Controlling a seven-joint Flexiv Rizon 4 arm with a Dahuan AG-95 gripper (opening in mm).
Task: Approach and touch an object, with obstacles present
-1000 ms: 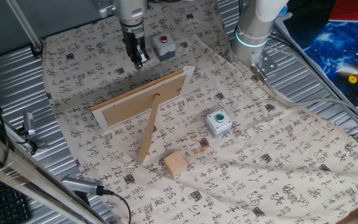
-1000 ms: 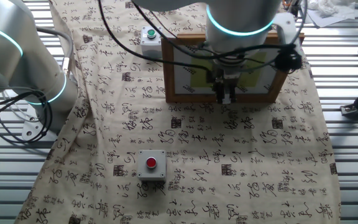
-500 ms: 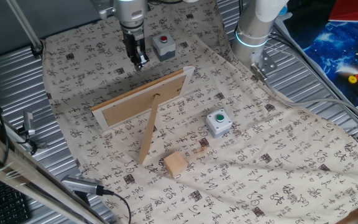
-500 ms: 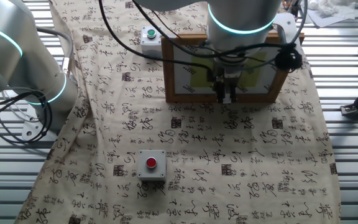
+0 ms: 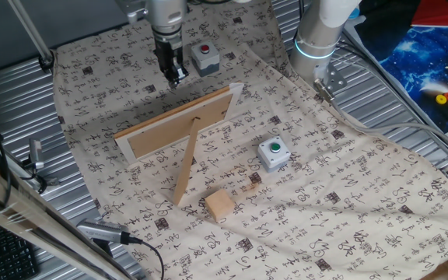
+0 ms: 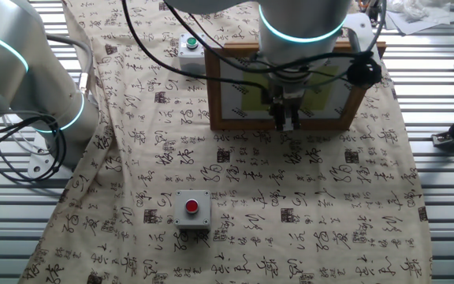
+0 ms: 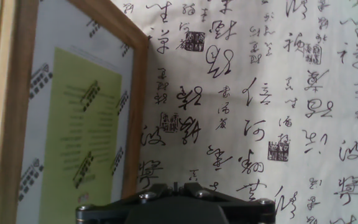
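Note:
The light-wood cube (image 5: 219, 204) lies on the patterned cloth near the front, beside the foot of the prop leg (image 5: 185, 167). The picture frame (image 5: 181, 120) stands tilted between the cube and my gripper (image 5: 175, 75). The gripper is shut and empty, and hangs well above the cloth on the far side of the frame. In the other fixed view the gripper (image 6: 288, 122) is in front of the frame's glass side (image 6: 235, 87), and the cube is hidden. The hand view shows the frame's edge (image 7: 138, 112) at the left and the shut gripper (image 7: 176, 185) at the bottom.
A grey box with a red button (image 5: 204, 57) sits just right of the gripper, and is also seen in the other fixed view (image 6: 191, 208). A grey box with a green button (image 5: 273, 152) sits right of the frame, near the cube. A second arm's base (image 5: 317, 39) stands at the back right.
The arm has shifted only a hair sideways. The gripper stays shut at about the same spot by the frame.

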